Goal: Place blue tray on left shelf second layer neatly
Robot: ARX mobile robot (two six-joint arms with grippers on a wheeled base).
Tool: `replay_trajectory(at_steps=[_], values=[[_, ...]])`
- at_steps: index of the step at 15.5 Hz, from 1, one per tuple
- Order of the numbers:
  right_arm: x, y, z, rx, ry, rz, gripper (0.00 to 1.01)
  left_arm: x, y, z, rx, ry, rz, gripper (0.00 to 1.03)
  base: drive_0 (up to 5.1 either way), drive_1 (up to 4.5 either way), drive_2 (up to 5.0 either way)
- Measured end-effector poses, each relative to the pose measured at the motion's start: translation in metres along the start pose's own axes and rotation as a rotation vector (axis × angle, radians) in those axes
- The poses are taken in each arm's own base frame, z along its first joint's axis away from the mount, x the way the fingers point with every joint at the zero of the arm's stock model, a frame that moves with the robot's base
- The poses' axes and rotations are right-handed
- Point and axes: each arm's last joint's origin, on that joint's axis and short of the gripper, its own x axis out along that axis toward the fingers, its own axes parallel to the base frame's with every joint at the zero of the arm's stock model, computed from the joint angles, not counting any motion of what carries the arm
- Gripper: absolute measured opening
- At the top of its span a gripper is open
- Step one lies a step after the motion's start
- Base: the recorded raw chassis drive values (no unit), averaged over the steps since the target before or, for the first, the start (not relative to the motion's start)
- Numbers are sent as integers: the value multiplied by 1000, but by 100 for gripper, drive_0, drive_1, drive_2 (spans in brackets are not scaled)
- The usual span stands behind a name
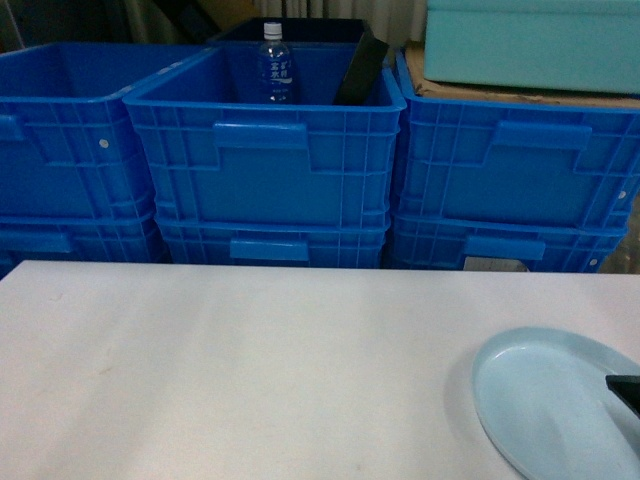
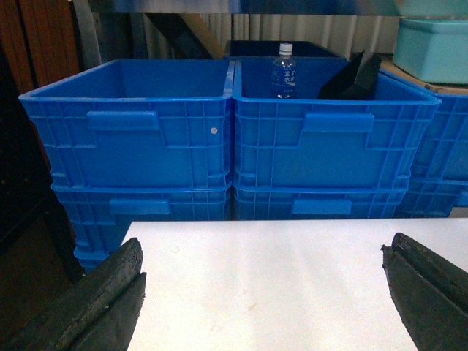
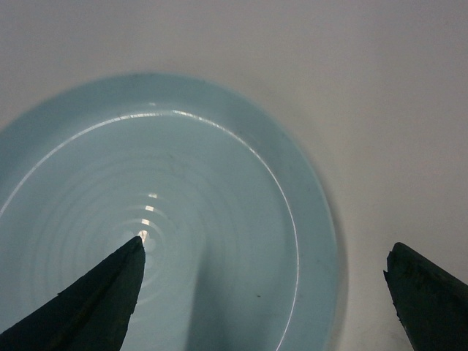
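Note:
The pale blue tray (image 1: 555, 400) lies flat on the white table (image 1: 250, 370) at the front right, partly cut off by the frame. My right gripper (image 3: 265, 246) hangs open just above it and straddles its rim: one finger is over the tray's (image 3: 168, 197) inside, the other over bare table. Only a black fingertip (image 1: 625, 390) of it shows in the head view. My left gripper (image 2: 263, 245) is open over the table's left part with nothing between its fingers. A shiny metal rail (image 2: 219, 6) runs above the crates; which shelf layer it belongs to I cannot tell.
Deep blue crates (image 1: 265, 165) stand stacked two high right behind the table's far edge. The middle one holds a water bottle (image 1: 275, 65) and a black slanted piece (image 1: 360, 68). A teal box (image 1: 530, 45) sits on cardboard atop the right crate (image 1: 515, 165).

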Motion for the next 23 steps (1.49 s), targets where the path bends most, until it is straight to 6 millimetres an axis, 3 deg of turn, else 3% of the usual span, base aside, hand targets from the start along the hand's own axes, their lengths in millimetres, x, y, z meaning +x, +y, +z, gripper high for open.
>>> replay_trajectory(at_steps=[7,14,15,16,17,22,23], values=[[18,-3,-36,24,48,-26,98,0,0,0,0,0,0,98,0,0,0],[24,-12,-36,31,22,-32,96,0,0,0,0,0,0,98,0,0,0],[24,-10,-36,30,21,-34,85,0,0,0,0,0,0,98,0,0,0],[21,-8,-36,54,21,-35,63,0,0,0,0,0,0,98,0,0,0],[18,-7,-37,69,22,-35,51,0,0,0,0,0,0,98,0,0,0],[6,-4,-43,124,14,-20,1,0,0,0,0,0,0,98,0,0,0],[4,-1,-41,119,-6,-22,2,0,0,0,0,0,0,98,0,0,0]])
